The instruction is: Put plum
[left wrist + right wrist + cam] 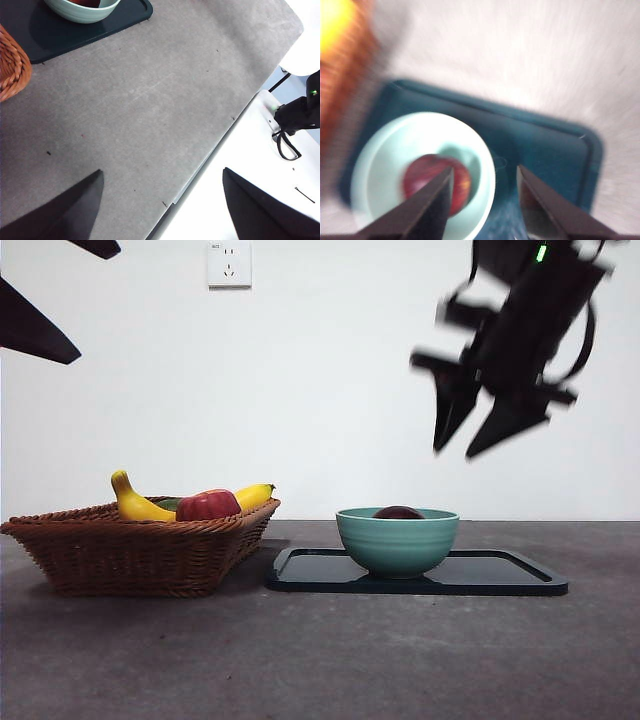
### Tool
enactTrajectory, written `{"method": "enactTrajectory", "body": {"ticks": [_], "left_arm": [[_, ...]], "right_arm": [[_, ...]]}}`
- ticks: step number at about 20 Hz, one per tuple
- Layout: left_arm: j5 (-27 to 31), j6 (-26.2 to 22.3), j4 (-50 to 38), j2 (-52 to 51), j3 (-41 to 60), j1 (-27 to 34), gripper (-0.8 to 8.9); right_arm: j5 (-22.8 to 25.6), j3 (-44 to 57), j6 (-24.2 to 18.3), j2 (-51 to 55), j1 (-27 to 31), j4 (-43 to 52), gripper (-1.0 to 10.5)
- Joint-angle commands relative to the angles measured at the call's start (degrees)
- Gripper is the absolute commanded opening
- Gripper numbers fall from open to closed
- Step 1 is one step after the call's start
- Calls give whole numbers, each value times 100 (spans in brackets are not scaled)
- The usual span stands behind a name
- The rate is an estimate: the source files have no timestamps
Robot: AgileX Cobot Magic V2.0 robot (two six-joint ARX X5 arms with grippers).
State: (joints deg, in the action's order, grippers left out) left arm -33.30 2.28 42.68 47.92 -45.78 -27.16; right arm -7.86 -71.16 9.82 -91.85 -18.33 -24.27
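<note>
Right gripper (pixel 470 445) fingers apart, empty, high above the dark glossy round plum (pixel 436 183), which sits in the ribbed teal ceramic bowl (pixel 397 540) on the flat dark tray (pixel 500 575). Left gripper (pixel 160 210) fingers apart too, waiting. Risk: smooth fruit could roll w/ any bowl knock.
</note>
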Motion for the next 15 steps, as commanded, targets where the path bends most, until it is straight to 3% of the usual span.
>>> {"method": "enactTrajectory", "body": {"ticks": [1,8,15], "left_arm": [[-42,-9,-50,20,-39,-28,374],[-42,-9,-66,20,-39,-28,374],[-42,-9,-66,20,-39,-28,374]], "right_arm": [[-131,-133,-214,531,-28,-376,204],[-551,-31,-472,2444,-35,-1963,204],[-1163,1497,-468,4234,-212,-1987,204]]}}
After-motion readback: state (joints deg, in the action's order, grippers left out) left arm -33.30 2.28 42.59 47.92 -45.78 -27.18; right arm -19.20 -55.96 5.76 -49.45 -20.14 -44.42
